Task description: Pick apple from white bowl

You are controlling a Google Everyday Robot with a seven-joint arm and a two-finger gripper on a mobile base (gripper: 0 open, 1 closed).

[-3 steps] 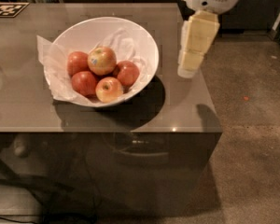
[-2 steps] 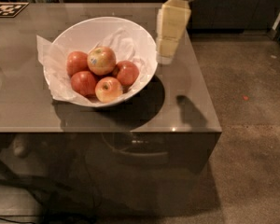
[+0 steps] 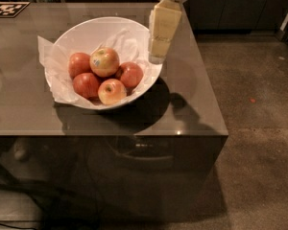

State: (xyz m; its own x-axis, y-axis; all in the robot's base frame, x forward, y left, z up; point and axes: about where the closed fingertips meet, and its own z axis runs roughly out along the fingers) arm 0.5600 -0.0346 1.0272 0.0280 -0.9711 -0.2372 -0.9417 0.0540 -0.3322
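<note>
Tool closer, over white bowl rim

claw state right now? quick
Claw: cannot tell whether open or closed. It hangs over the right rim of the white bowl with no apple in it; the apple sits in the bowl.

My hand hangs at upper centre, by the right rim of the bowl. The apple tops the pile, open from above; red apples crowd its sides. The worktop at right lies free.
</note>
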